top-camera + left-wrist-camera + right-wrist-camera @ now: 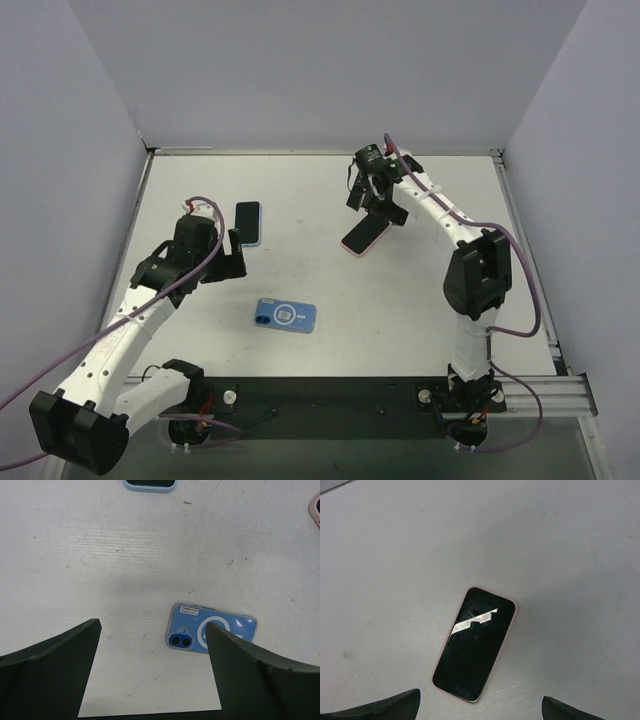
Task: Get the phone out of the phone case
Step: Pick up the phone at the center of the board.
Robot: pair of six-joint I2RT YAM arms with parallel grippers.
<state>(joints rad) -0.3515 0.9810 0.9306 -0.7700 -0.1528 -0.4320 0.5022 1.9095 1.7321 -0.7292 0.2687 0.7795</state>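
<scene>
Three phones lie on the white table. A blue phone in a clear case [285, 315] lies face down near the middle front; in the left wrist view [200, 627] its right end is partly hidden behind my left gripper's right finger. A pink-cased phone [365, 235] lies screen up; the right wrist view shows it whole [474, 650]. A phone in a light blue case [248, 223] lies screen up at the left. My left gripper [238, 255] is open and empty above the table [152, 630]. My right gripper [372, 200] is open and empty, hovering above the pink phone [480, 706].
Grey walls close the table [420, 300] on the left, back and right. A black strip [340, 395] runs along the near edge by the arm bases. The left wrist view shows the light blue case's edge [150, 484] at the top and the pink case's corner [315, 507] at the right.
</scene>
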